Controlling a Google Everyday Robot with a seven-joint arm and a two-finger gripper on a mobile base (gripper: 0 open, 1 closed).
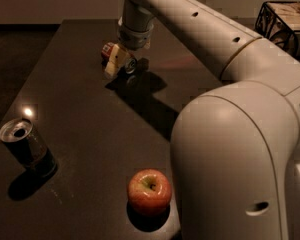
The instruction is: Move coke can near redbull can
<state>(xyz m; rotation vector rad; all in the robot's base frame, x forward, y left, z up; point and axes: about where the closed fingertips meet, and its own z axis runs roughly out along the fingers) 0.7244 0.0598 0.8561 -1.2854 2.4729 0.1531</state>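
2 cans: 1 coke can (108,49), 1 redbull can (25,146); 1 apple (149,191); 1 table (80,99); 1 gripper (121,68), at the coke can, table's far end
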